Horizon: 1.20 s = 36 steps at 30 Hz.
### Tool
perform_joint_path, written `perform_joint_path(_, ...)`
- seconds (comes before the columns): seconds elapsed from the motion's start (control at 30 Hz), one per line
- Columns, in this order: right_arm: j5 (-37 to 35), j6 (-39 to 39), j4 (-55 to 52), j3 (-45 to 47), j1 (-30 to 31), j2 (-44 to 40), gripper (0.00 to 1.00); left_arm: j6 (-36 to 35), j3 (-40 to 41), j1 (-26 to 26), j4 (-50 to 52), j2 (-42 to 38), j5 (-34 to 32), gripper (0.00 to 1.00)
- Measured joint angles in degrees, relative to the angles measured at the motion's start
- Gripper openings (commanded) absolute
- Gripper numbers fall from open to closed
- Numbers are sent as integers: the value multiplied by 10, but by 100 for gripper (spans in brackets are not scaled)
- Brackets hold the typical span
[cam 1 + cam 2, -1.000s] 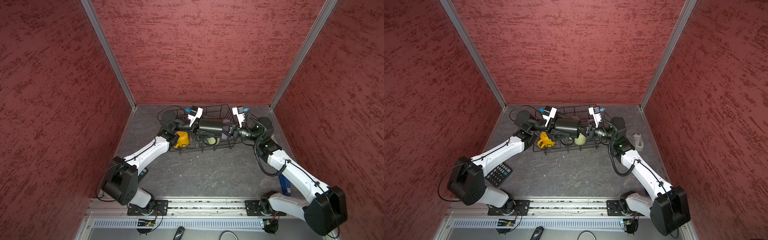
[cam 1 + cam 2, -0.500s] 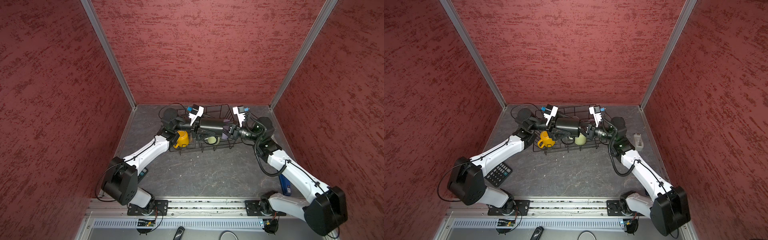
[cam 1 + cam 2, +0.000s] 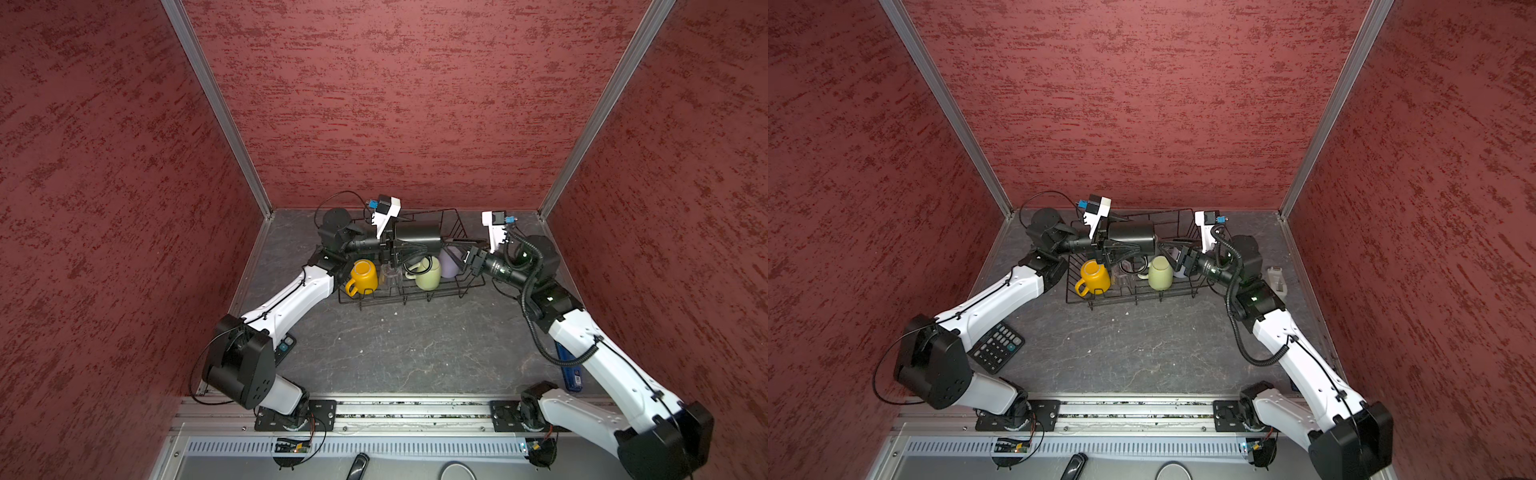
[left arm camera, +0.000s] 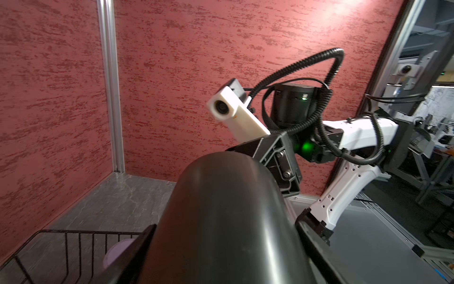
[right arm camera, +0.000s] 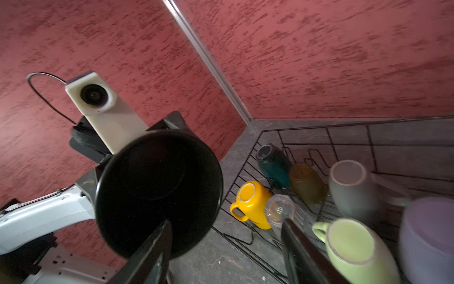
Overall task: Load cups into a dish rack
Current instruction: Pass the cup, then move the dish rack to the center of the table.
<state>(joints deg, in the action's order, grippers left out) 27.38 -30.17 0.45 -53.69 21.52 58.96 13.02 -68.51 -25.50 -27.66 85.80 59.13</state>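
Note:
My left gripper [image 3: 415,246] [image 4: 226,223] is shut on the black mug [image 3: 419,232] [image 4: 221,221] [image 5: 157,186] and holds it on its side above the dish rack [image 3: 415,297] [image 5: 368,137]. The mug's mouth faces my right gripper [image 3: 461,259] [image 5: 226,222], which is open, one finger just in front of the rim. Bottoms up in the rack are the yellow mug [image 3: 365,274] [image 5: 253,201], clear ribbed glass [image 5: 280,211], cream mug [image 3: 430,274] [image 5: 356,246], lilac tumbler [image 3: 449,262] [image 5: 427,236], grey mug [image 5: 351,189], brown glass [image 5: 305,184] and teal mug [image 5: 272,164].
A calculator [image 3: 998,345] lies on the table under the left arm. A blue object [image 3: 569,370] lies by the right wall, and a small white object [image 3: 1277,280] sits to the right of the rack. Red walls close in on three sides.
My right gripper's jaws have gone from shut to wide open beside the black mug's rim. The left gripper keeps its hold, and the mug has edged slightly toward the back.

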Motion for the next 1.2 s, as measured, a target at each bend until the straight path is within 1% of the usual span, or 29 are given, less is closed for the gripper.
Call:
perform_joint_path(0.13, -131, 21, -114, -40, -3, -25, 75, -19, -81, 3, 105, 32, -63, 0)
perform_joint_path(0.23, -221, 43, -205, -97, -7, -5, 70, -25, -136, 4, 181, 66, -104, 0)
perform_joint_path(0.33, -275, 66, -273, -136, -14, 34, 64, -30, -173, 4, 249, 96, -144, 0)
perform_joint_path(0.4, -292, 83, -307, -144, -20, 60, 57, -39, -194, 2, 297, 113, -173, 0)
perform_joint_path(0.47, -300, 95, -338, -144, -29, 89, 52, -50, -214, -3, 343, 125, -204, 0)
perform_joint_path(0.57, -301, 113, -367, -138, -42, 124, 52, -65, -239, -13, 396, 137, -244, 0)
perform_joint_path(0.63, -299, 123, -376, -132, -52, 138, 50, -72, -252, -17, 422, 142, -264, 0)
perform_joint_path(0.77, -276, 142, -382, -131, -75, 160, 47, -80, -271, -23, 457, 145, -296, 0)
perform_joint_path(0.83, -264, 147, -380, -129, -82, 170, 47, -82, -274, -23, 465, 145, -305, 0)
perform_joint_path(1.0, -235, 161, -365, -112, -97, 196, 43, -87, -274, -23, 475, 145, -321, 0)
perform_joint_path(1.2, -212, 169, -333, -92, -108, 233, 41, -90, -274, -23, 476, 145, -325, 0)
